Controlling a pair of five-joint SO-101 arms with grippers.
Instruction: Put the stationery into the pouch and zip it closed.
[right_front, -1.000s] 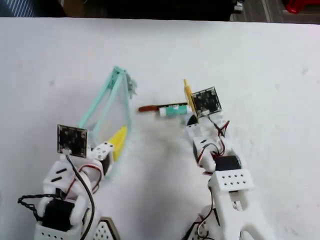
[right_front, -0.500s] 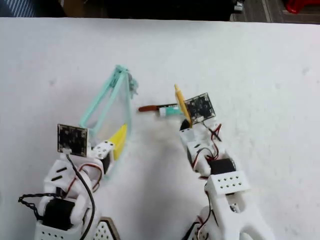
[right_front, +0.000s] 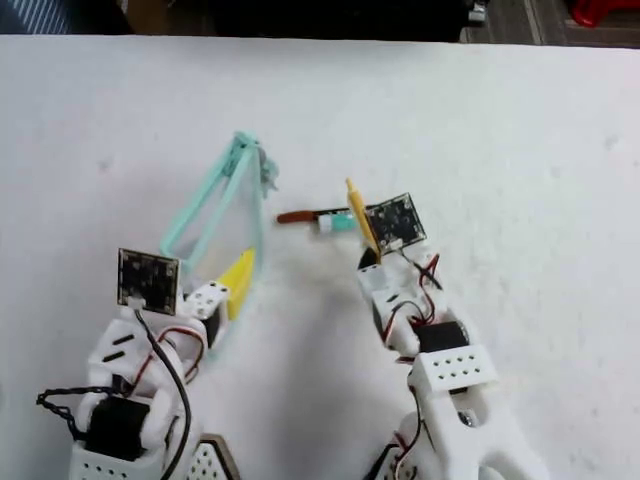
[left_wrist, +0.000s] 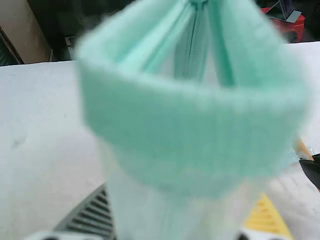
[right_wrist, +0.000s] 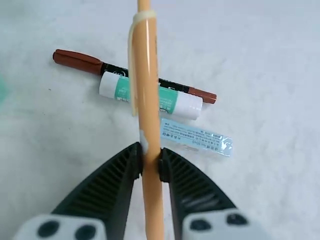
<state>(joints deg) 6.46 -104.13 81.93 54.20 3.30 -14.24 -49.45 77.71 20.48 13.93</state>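
The left arm (right_front: 128, 352), white printed plastic at seven o'clock in the high view, has a black square camera board (right_front: 148, 278), a looping black cable (right_front: 178, 395) and a yellow finger (right_front: 238, 280). The right arm (right_front: 470, 425), at five o'clock, is white with red and black wires (right_front: 430, 272), a black motor (right_front: 437, 336) and a holed bracket (right_front: 455, 368). The right gripper (right_wrist: 149, 152) has black ribbed fingers (right_wrist: 112, 182).

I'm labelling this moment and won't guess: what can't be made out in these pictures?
Pouch interior: left wrist view, its own blurred rim blocks it.
Marker and green-and-white tube far ends: high view, behind the right arm's camera board.
Orange pen ends: right wrist view, cut off by the picture's edges.
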